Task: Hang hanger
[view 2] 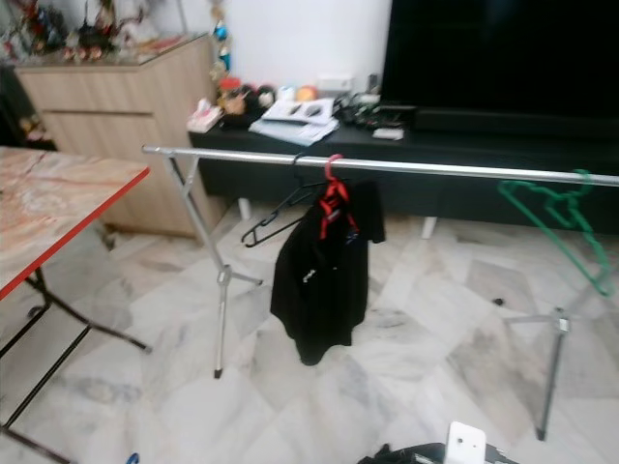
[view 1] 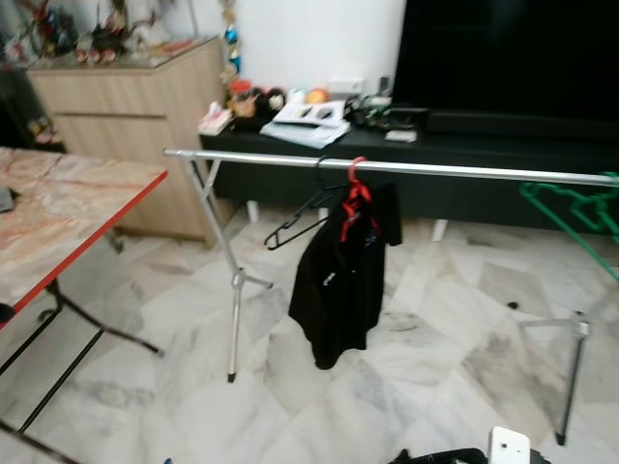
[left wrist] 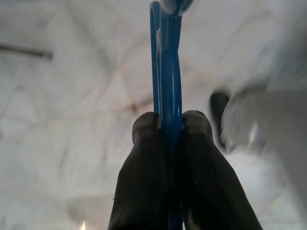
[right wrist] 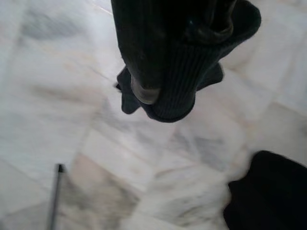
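Garment rail (view 1: 464, 171): spans room ahead of you, far across marble floor (view 1: 406, 358); already carries black shirt on red hanger (view 1: 356, 198), empty black hanger, green hanger (view 1: 571, 205) at right end.
Blue hanger (left wrist: 169, 72): clamped in left gripper (left wrist: 170, 124) jaws, low, not yet on rail.
Right gripper: jaw state cannot tell.
Remaining: approach, lift, hook.
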`<state>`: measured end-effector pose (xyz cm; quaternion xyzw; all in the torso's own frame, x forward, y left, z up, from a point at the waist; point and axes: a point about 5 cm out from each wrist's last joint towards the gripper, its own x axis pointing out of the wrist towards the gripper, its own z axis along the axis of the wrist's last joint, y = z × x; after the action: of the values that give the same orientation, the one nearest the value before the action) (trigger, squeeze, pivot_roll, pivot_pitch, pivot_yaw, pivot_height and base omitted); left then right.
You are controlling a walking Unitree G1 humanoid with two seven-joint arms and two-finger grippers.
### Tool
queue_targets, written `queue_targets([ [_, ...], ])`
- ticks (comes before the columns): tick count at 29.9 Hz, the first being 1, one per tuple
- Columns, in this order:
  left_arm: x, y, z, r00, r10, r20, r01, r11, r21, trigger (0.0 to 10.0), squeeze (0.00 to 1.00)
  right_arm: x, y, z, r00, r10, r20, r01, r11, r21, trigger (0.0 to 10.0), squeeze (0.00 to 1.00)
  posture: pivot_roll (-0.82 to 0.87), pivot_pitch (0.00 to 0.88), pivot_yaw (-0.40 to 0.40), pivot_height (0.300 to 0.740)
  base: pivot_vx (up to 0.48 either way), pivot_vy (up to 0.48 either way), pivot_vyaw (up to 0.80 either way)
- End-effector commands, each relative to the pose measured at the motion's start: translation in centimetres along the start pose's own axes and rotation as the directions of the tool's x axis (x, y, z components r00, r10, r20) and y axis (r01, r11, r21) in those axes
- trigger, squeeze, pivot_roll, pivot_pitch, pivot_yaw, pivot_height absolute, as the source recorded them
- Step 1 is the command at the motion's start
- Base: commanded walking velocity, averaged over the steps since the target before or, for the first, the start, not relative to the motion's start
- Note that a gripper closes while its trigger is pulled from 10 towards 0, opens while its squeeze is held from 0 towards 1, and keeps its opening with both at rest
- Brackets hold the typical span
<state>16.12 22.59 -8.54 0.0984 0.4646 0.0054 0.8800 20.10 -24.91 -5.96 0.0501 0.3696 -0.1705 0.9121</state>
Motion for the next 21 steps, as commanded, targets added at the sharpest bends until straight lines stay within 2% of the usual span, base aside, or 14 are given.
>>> queue_targets([
  [1,-0.1,0.2,-0.5,1.000,0.014,-0.008,-0.014,1.000,0.006,10.0,0.00,0.2,0.7,0.8,0.999,0.024,0.033,-0.025,1.000,0.008,10.0,0.00,0.02,0.000,0.008,0.740,-0.277,0.000,0.00],
  [13,0.0,-0.7,0.5,0.999,0.003,0.048,-0.002,1.000,-0.021,10.0,0.00,0.4,0.2,1.8,0.997,0.039,0.060,-0.038,0.999,-0.003,10.0,0.00,0.05,0.000,-0.035,0.740,-0.279,0.000,0.00],
  [15,0.0,-0.9,0.3,0.998,0.008,0.054,-0.006,0.999,-0.037,10.0,0.00,0.4,-0.1,2.0,0.997,0.050,0.062,-0.049,0.999,-0.022,10.0,0.00,0.06,0.000,-0.070,0.740,-0.281,0.000,0.00],
  [21,-0.4,-1.2,-0.8,0.999,0.029,0.045,-0.025,0.997,-0.078,10.0,0.00,0.3,-0.7,2.2,0.995,0.079,0.065,-0.075,0.995,-0.066,10.0,0.00,0.07,0.000,-0.088,0.740,-0.281,0.000,0.00],
])
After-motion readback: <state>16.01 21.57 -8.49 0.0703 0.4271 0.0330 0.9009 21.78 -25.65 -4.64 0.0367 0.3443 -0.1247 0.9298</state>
